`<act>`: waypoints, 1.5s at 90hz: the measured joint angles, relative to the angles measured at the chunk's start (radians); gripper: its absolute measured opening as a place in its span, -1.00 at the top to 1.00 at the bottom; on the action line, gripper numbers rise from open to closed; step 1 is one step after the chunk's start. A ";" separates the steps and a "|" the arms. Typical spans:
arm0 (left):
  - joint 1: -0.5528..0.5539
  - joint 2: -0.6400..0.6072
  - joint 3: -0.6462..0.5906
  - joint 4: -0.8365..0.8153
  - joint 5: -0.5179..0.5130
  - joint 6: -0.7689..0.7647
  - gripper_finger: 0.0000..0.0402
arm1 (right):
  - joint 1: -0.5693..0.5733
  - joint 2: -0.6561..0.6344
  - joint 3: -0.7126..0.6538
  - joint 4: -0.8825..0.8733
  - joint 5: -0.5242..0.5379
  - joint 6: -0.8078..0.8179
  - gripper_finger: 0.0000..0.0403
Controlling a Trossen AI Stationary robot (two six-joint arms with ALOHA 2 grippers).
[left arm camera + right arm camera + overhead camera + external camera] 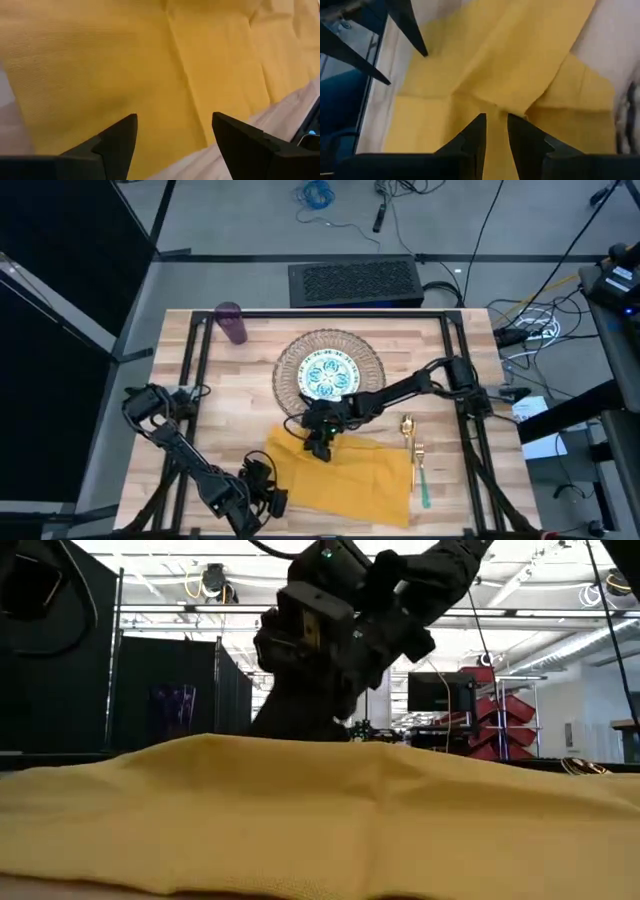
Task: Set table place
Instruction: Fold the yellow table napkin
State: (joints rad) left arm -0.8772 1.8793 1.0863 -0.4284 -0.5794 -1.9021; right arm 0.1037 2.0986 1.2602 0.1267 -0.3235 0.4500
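Observation:
The mustard-yellow napkin (350, 475) lies rumpled on the near middle of the table (230, 400). My right gripper (320, 445) reaches down onto the napkin's far left part and is partly open over it. My left gripper (278, 502) stands open at the napkin's near left edge, its fingers over the cloth (150, 65). I cannot tell whether they touch it. The patterned plate (328, 375) sits on a round, ribbed glass plate. The gold fork and spoon (415, 455) lie just right of the napkin. The purple cup (232, 322) stands at the far left. My right gripper holds its two fingertips apart over the napkin, coming from above and pointing down. Creases run across the napkin. The cloth (520, 60) lies on the table, slack.
A black box (352, 282) stands beyond the table's far edge. The black frame rails (195, 350) run along the table's left and right sides. Bare wood shows left of the napkin and near the cup.

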 joint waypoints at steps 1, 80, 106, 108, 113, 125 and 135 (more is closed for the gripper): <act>0.000 0.000 0.000 0.000 0.000 0.000 -0.21 | -0.001 0.000 0.000 -0.001 0.000 -0.001 0.68; 0.001 0.000 0.000 -0.006 0.000 -0.001 -0.21 | 0.012 0.001 -0.001 -0.012 0.030 -0.051 0.68; 0.001 0.000 0.000 -0.006 0.000 -0.003 -0.21 | 0.025 0.006 -0.001 0.022 0.077 -0.059 0.68; 0.001 0.000 0.000 -0.006 0.000 -0.003 -0.21 | 0.024 0.005 -0.001 0.023 0.084 -0.063 0.68; 0.001 0.000 0.000 -0.004 0.000 -0.003 -0.21 | 0.017 0.005 -0.001 0.021 0.103 -0.075 0.68; 0.001 0.000 0.000 -0.004 0.000 -0.003 -0.21 | -0.004 0.005 -0.001 0.020 0.121 -0.097 0.68; 0.001 0.000 0.000 -0.004 0.000 -0.003 -0.21 | -0.014 0.005 -0.001 0.020 0.121 -0.104 0.68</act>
State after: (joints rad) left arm -0.8764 1.8793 1.0863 -0.4324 -0.5793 -1.9053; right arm 0.0902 2.1036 1.2594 0.1471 -0.2020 0.3462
